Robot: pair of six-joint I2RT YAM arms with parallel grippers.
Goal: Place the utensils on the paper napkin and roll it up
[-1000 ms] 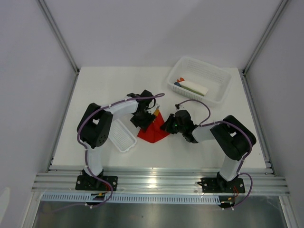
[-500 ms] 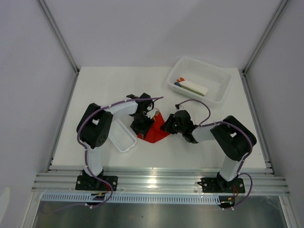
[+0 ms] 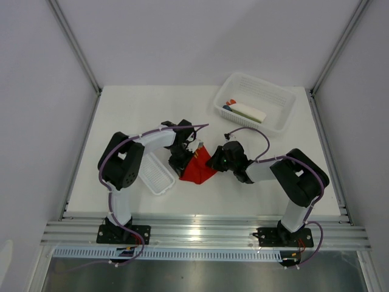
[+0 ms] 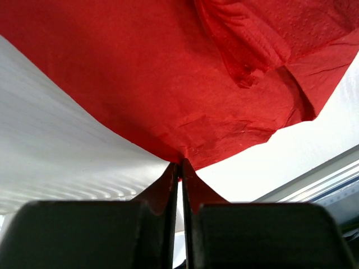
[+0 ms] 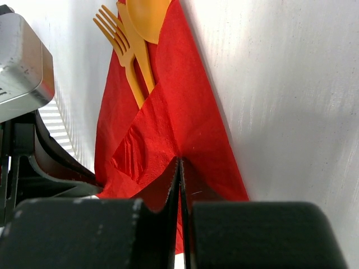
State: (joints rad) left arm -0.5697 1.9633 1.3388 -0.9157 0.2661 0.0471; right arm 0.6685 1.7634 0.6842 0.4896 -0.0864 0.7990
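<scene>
The paper napkin (image 3: 198, 170) is a red sheet lying crumpled and partly folded mid-table between both arms. It fills the left wrist view (image 4: 168, 84). In the right wrist view the napkin (image 5: 179, 123) wraps the handles of the utensils: an orange fork (image 5: 122, 39) and an orange spoon head (image 5: 147, 15) stick out at its far end. My left gripper (image 3: 185, 162) (image 4: 180, 163) is shut on the napkin's left edge. My right gripper (image 3: 211, 164) (image 5: 179, 160) is shut on a fold at the napkin's right side.
A narrow white tray (image 3: 157, 174) lies just left of the napkin, by the left arm. A white mesh basket (image 3: 275, 115) with white, blue and green items stands at the back right. The left arm's body (image 5: 22, 67) shows close by in the right wrist view.
The left gripper has shut on the napkin's left edge, where it stood open before, and the napkin has bunched up a little. The right gripper has stayed shut in place.
</scene>
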